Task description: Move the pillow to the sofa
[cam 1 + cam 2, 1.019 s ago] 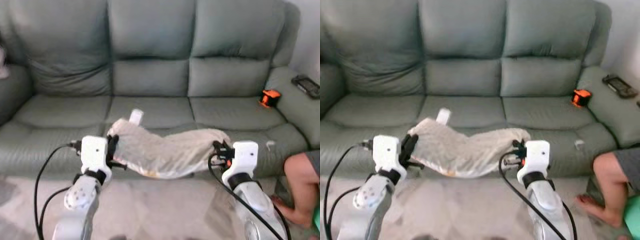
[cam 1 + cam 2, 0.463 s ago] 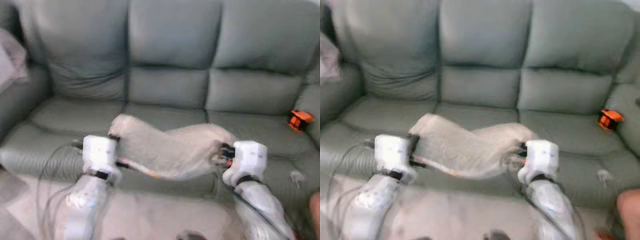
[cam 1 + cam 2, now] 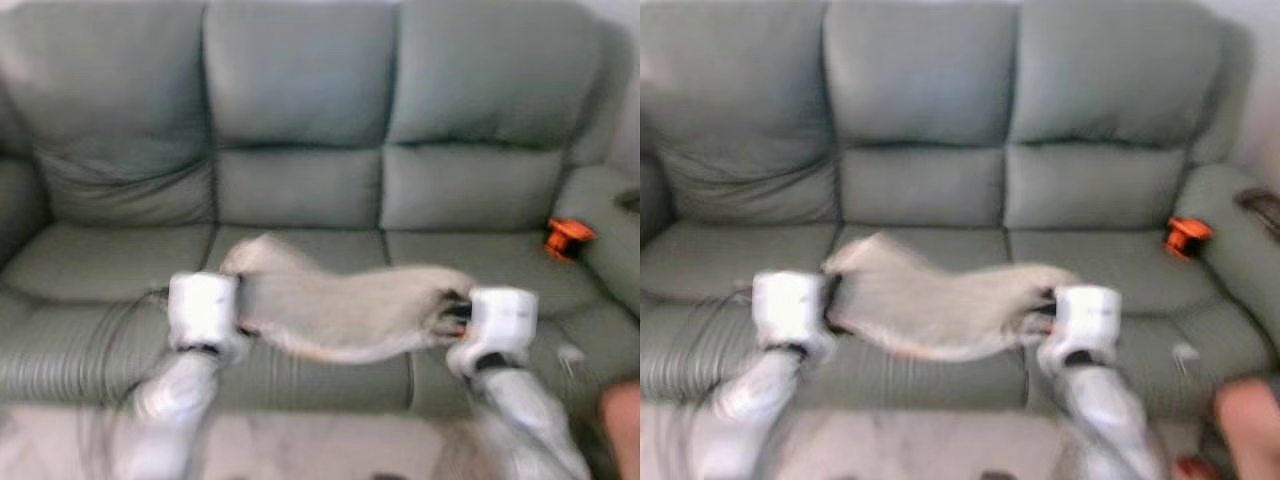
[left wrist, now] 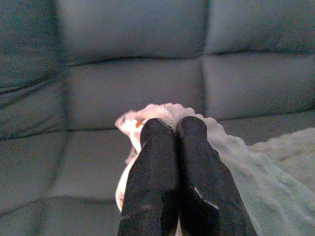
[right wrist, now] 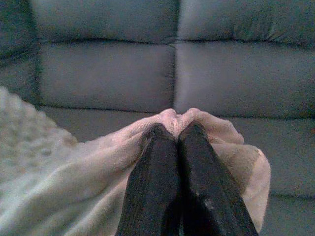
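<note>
A limp beige pillow hangs stretched between my two grippers, just above the front of the grey-green sofa's middle seat. My left gripper is shut on the pillow's left end; in the left wrist view its black fingers pinch a fold of the pillow. My right gripper is shut on the right end, and in the right wrist view the fingers clamp the fuzzy fabric. The eye views are blurred.
An orange object lies on the sofa's right seat by the armrest. A dark device rests on that armrest. A person's leg is at the lower right, by the floor.
The whole picture has shifted, so the camera moved; the sofa now sits more centred and closer. Both grippers still hold the pillow, now over the seat's front.
</note>
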Motion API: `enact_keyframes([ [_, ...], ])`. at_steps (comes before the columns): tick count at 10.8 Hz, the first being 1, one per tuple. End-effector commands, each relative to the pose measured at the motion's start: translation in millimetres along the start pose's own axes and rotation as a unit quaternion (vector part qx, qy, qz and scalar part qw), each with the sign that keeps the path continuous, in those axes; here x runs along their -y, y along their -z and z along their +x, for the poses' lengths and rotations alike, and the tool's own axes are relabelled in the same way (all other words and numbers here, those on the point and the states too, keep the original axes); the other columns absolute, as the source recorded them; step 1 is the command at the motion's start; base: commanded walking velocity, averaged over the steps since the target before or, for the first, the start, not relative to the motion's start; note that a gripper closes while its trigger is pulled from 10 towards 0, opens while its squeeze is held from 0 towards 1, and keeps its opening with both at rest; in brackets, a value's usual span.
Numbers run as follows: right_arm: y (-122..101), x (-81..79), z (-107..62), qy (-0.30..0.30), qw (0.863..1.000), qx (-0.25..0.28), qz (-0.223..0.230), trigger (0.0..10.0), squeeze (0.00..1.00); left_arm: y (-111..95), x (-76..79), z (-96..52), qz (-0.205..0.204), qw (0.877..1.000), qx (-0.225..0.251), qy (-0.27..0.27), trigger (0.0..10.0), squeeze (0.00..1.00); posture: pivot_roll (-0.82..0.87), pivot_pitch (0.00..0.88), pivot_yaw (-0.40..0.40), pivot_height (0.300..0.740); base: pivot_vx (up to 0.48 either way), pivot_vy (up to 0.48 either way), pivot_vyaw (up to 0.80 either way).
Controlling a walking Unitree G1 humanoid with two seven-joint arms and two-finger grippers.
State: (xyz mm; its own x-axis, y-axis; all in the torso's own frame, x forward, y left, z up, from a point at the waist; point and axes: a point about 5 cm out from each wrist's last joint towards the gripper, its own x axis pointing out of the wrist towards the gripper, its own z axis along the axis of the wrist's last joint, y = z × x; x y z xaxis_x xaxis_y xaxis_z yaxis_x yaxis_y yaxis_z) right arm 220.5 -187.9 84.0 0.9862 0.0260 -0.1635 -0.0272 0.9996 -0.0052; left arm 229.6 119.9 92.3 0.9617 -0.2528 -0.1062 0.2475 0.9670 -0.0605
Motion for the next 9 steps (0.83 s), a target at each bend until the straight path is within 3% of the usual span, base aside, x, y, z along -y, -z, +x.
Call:
enact_keyframes([
  [1,-5.4,-11.3,2.8,-0.017,1.0,0.013,0.009,10.0,0.0,-2.4,-11.3,-2.2,0.011,1.0,0.002,-0.015,10.0,0.0,-0.03,0.0,-0.01,0.74,0.0,0.0,0.0],
  [4,-3.9,-11.9,3.3,-0.016,1.0,0.01,0.011,10.0,0.0,-3.5,-11.3,-0.7,0.01,1.0,0.001,-0.009,10.0,0.0,-0.03,0.0,-0.007,0.74,0.0,0.0,0.0],
  [7,-3.1,-13.4,2.5,-0.016,1.0,0.009,0.012,10.0,0.0,-4.0,-11.2,-1.4,0.01,1.0,0.001,-0.003,10.0,0.0,-0.03,0.0,-0.003,0.74,0.0,0.389,0.0],
  [9,-1.8,-14.3,2.1,-0.015,1.0,0.005,0.015,10.0,0.0,-3.8,-10.6,-2.0,0.012,1.0,-0.002,-0.001,10.0,0.0,-0.02,0.0,-0.001,0.74,0.0,0.349,-0.8],
])
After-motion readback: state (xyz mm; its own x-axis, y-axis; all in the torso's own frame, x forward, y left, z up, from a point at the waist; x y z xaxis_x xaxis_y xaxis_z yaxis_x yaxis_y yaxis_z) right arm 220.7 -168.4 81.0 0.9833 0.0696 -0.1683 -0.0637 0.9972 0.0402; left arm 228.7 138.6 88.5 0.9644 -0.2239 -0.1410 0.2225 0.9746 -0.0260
